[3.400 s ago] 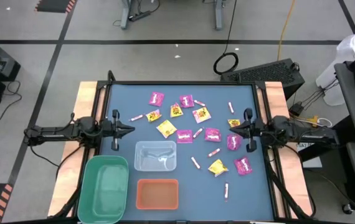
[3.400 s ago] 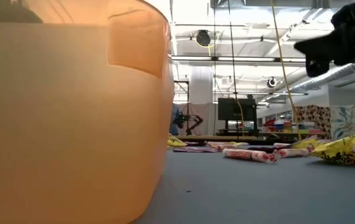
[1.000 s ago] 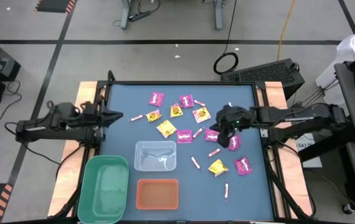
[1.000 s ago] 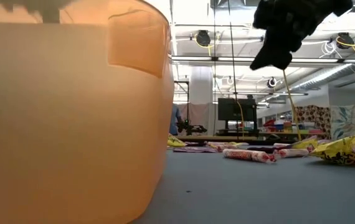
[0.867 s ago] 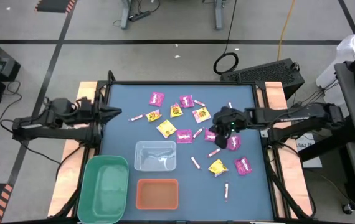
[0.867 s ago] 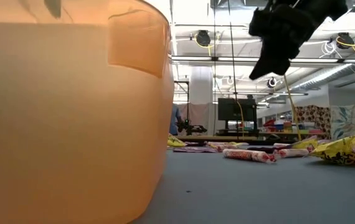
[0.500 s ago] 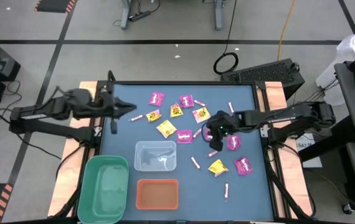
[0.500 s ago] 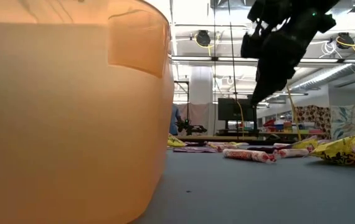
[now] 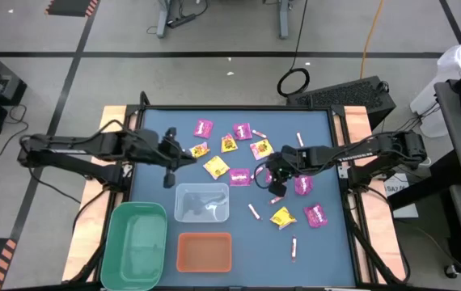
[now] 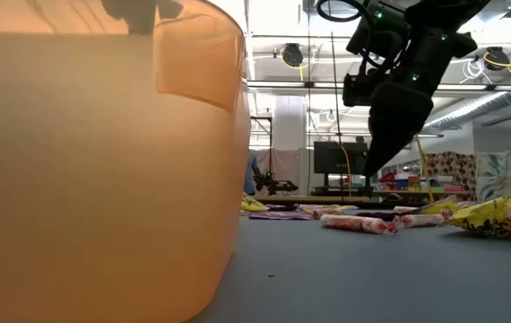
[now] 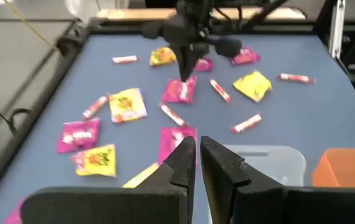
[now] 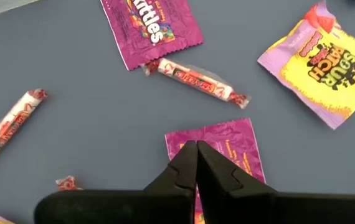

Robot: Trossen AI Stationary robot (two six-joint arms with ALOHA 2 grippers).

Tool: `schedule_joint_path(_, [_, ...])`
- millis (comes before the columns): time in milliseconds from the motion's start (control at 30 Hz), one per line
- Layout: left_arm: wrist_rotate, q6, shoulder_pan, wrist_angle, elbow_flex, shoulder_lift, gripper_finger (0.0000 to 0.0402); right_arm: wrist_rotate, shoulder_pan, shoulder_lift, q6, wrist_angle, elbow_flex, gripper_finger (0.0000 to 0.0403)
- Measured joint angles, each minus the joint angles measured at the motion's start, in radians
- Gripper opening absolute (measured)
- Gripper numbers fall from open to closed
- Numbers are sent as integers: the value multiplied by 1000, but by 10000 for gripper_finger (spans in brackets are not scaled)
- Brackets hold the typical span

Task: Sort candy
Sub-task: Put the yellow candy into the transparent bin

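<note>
Nearest the low camera, the orange bin point(image 10: 103, 170) fills the picture's left half and hides most of the tabletop point(image 9: 158, 174) behind it. From above it sits at the near edge, with the green bin point(image 9: 136, 245) to its left and the clear bin point(image 9: 201, 202) just beyond it.

Past the bins the candy point(image 9: 251, 162) lies scattered over the middle and right of the blue surface: magenta packets point(image 9: 203, 128), yellow packets point(image 9: 216, 167) and thin pink-and-white sticks point(image 9: 254, 211). None lies in any bin.

The right end effector point(image 9: 272, 175) points down among the sweets with its fingers point(image 12: 184, 165) clenched together, empty, the tips over a magenta packet point(image 12: 218, 146); they do not touch it. A stick point(image 12: 193, 74) lies just left of that packet.

The left end effector point(image 9: 168, 168) hovers beside the clear bin's far left corner, its fingers point(image 11: 180, 158) nearly closed with only a slim gap, holding nothing.
</note>
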Motion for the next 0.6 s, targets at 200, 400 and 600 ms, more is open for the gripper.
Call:
schedule_joint_path(200, [-15,-60,-53,141,-47,50,31,17,-10,0,110,-40,0,0])
schedule_joint_path(400, [-57,-90,-87,238,-53,102,31,128,-10,-1,229,-213,0,6])
schedule_joint_path(600, [-126,-91,-114,335,-53,177,31,186,-10,-1,318,-413,2,62])
